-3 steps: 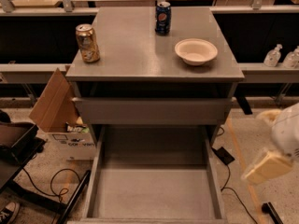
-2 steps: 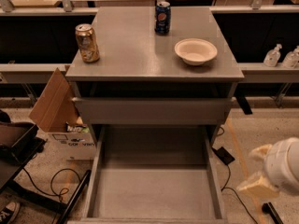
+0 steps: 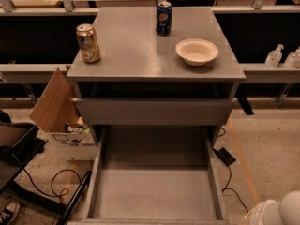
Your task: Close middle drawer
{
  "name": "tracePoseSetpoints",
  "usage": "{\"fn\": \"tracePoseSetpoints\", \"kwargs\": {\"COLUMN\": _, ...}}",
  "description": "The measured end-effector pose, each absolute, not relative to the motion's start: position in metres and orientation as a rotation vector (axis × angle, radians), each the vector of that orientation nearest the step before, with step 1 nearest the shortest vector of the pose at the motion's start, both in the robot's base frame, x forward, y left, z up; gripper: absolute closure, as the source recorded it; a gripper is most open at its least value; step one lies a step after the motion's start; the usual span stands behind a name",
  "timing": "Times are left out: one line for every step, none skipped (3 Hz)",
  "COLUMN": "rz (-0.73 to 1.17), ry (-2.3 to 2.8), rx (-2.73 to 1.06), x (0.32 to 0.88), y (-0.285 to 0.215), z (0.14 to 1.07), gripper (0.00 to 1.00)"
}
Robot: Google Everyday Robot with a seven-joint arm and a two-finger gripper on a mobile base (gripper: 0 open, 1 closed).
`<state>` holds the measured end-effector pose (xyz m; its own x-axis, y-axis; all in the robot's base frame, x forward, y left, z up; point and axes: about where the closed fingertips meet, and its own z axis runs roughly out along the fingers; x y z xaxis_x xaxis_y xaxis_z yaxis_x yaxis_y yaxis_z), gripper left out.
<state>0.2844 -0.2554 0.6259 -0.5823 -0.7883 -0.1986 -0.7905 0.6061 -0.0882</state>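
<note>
The middle drawer [image 3: 154,191] is pulled far out of the grey cabinet toward the camera. Its long, deep grey tray is empty, and its front panel lies at the bottom edge of the view. Above it, the taller-fronted top drawer [image 3: 152,110] stands slightly out from the cabinet. The gripper is out of view; only a white rounded part of my arm [image 3: 276,212] shows in the bottom right corner, right of the open drawer's side wall.
On the cabinet top [image 3: 136,55] stand a gold can [image 3: 88,42], a blue Pepsi can [image 3: 163,18] and a white bowl [image 3: 197,51]. An open cardboard box [image 3: 61,116] sits left of the cabinet. Cables and a black plug [image 3: 225,156] lie on the floor.
The white arm has dropped lower and moved slightly left, from beside the drawer's right wall into the bottom right corner. The drawers and tabletop objects have not moved.
</note>
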Motion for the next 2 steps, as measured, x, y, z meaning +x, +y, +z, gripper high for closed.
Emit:
{"fn": "tracePoseSetpoints", "kwargs": {"rz": 0.027, "ry": 2.638, "rx": -1.298, "x": 0.2733, "y": -0.2549, "z": 0.6186, "gripper": 1.0}}
{"fn": "tracePoseSetpoints", "kwargs": {"rz": 0.039, "ry": 2.623, "rx": -1.311, "x": 0.2708, "y": -0.2514, "z": 0.6199, "gripper": 1.0}}
